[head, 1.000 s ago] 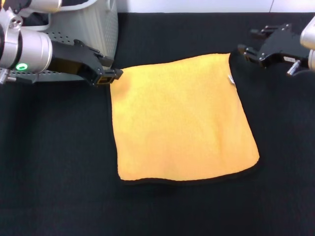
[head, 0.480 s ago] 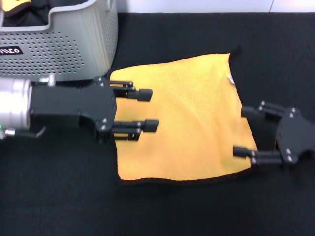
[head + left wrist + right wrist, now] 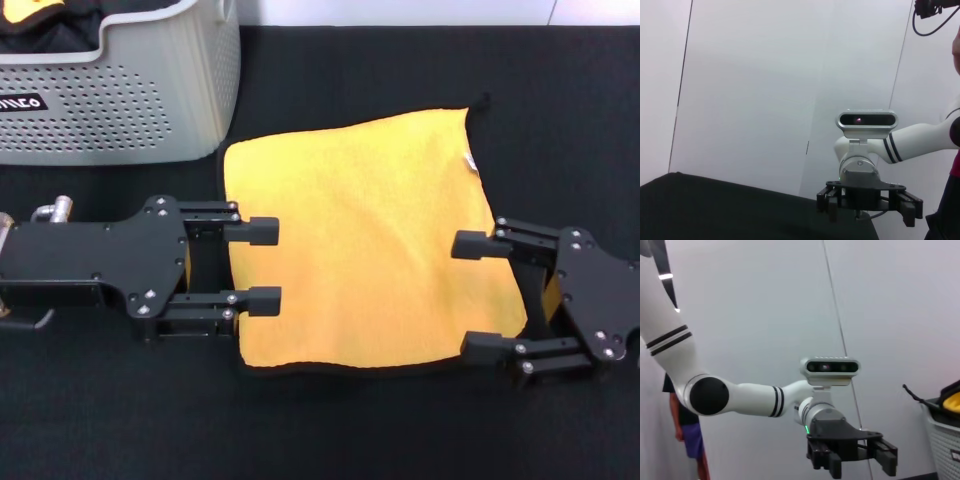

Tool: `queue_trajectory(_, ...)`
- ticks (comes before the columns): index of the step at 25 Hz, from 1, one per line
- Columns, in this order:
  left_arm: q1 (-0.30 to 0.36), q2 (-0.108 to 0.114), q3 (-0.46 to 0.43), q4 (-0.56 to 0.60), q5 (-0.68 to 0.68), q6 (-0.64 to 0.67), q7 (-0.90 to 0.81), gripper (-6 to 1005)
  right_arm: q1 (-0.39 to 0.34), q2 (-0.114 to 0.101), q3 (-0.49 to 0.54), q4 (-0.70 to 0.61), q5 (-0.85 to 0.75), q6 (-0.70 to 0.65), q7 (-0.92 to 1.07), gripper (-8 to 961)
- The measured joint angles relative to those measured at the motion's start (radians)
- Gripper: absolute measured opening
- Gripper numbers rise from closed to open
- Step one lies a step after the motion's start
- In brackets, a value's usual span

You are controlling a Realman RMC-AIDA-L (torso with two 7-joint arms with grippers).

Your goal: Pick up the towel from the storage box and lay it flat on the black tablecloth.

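The box (image 3: 150,100) sits at the far left corner of the tablecloth (image 3: 330,430), its perforated grey wall and black label facing the camera. Inside it, behind the label, a bit of yellow cloth (image 3: 25,10) lies on some dark fabric (image 3: 60,32); the rest of its inside is out of view.

The towel (image 3: 365,240) lies spread flat on the tablecloth, just beside the box, its far left corner almost touching the box's near right corner. Its thin black edging shows along the near side and at the far right corner, where a small flap sticks out; a white tag (image 3: 468,160) sits on its right edge.

The left gripper (image 3: 263,265) hovers over the towel's left edge, fingers spread apart and holding nothing, pointing toward the towel's middle. The right gripper (image 3: 478,296) is over the towel's near right corner, also spread wide and empty, pointing back at the left one. Bare tablecloth runs wide beyond the towel on its far, right and near sides; on its left the box stands close.

In the wrist views each camera looks across at the other arm: the right gripper (image 3: 867,206) and the left gripper (image 3: 852,456), both with fingers apart.
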Motion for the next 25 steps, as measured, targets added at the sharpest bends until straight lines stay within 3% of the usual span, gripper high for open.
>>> queue_trajectory(15, -0.013, 0.017, -0.001, -0.026, -0.008, 0.004, 0.017, 638, 0.069, 0.008, -0.005, 0.068, -0.014, 0.032, 0.005, 874)
queue_trajectory(25, -0.013, 0.017, -0.017, -0.063, -0.012, 0.005, 0.031, 638, 0.072, 0.005, -0.002, 0.078, -0.014, 0.045, 0.005, 874)
